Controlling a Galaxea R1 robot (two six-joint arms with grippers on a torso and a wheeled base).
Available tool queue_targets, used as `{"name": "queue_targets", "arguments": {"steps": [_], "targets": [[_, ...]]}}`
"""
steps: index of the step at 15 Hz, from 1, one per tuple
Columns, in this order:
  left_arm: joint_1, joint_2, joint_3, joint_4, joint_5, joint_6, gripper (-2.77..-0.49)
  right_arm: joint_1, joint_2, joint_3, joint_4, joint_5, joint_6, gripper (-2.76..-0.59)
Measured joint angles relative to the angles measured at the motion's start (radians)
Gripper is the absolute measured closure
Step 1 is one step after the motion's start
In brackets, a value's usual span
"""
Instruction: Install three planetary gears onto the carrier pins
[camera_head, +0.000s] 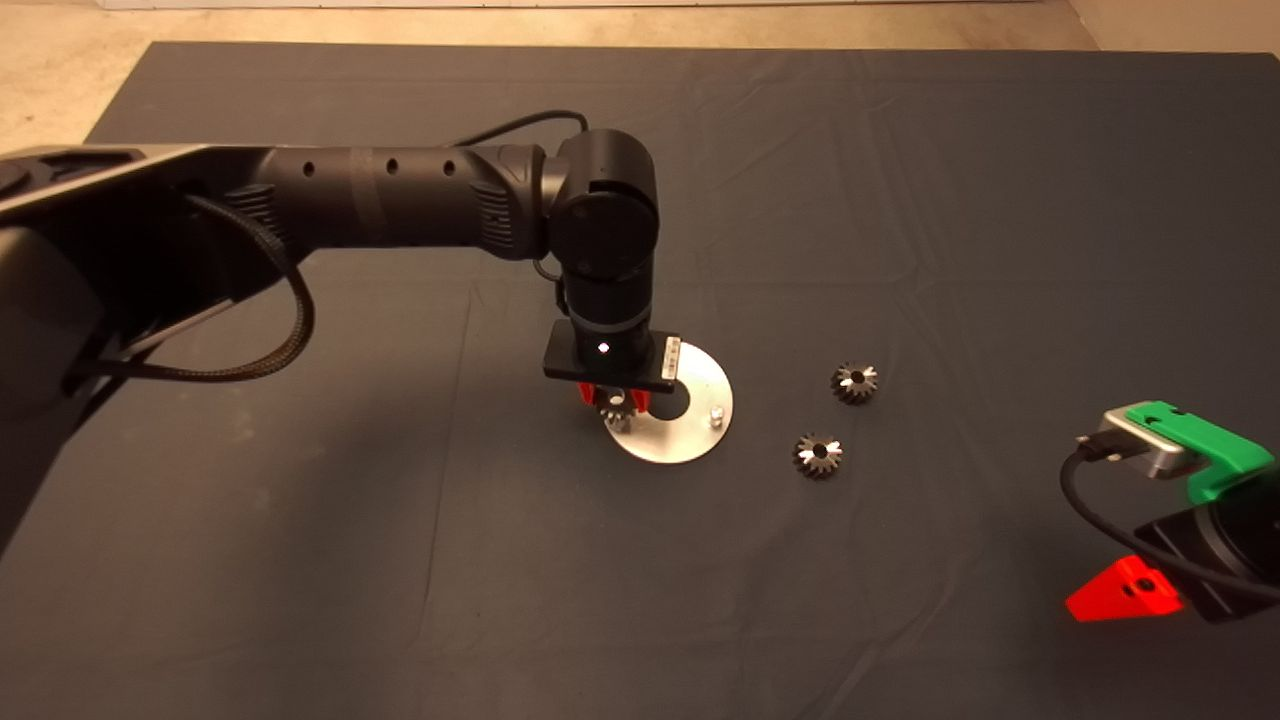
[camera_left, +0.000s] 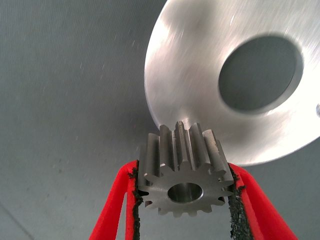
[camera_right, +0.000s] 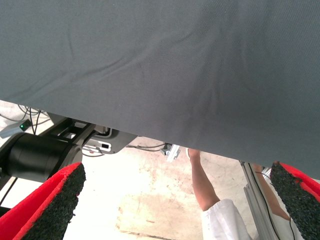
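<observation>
One planetary gear is clamped between the black pads of the left gripper, its toothed sides pressed by both red fingers and its centre hole facing the wrist camera. It hangs at the near-left rim of the round silver plate, overlapping that rim in the head view; whether it touches the plate or a pin cannot be told. The left jaws are clenched on this gear.

On the plate, one carrier pin stands near the right rim, across the central hole from the held gear. The other pins are hidden under the wrist.

Two more planetary gears lie on the dark mat to the right of the plate, apart from it and from each other: the nearer gear sits just off the plate's lower right, and the farther gear lies beyond it, up and to the right.

The left arm reaches in over the surface to the plate from the left. The right gripper waits well to the right of the plate at the mat's edge, its jaws spread with nothing between them. Its wrist view shows the mat's edge, the floor and a person's legs.
</observation>
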Motion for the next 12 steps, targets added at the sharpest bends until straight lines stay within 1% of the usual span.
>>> {"name": "queue_targets", "arguments": {"steps": [2,4,9,12], "targets": [[0.0,-0.005,0.03,0.0,0.003,-0.016,-0.85,0.0,0.003,0.0,0.0,0.0,0.0,-2.75],[0.0,-0.005,0.047,0.0,0.003,-0.025,-0.85,0.0,0.002,0.0,0.0,0.0,0.0,-2.75],[0.0,-0.005,0.05,0.0,0.003,-0.028,-0.85,0.0,0.002,0.0,0.0,0.0,0.0,-2.75],[0.0,0.001,0.038,0.0,0.002,-0.027,-0.85,0.0,0.002,0.0,0.0,0.0,0.0,-2.75]]}}
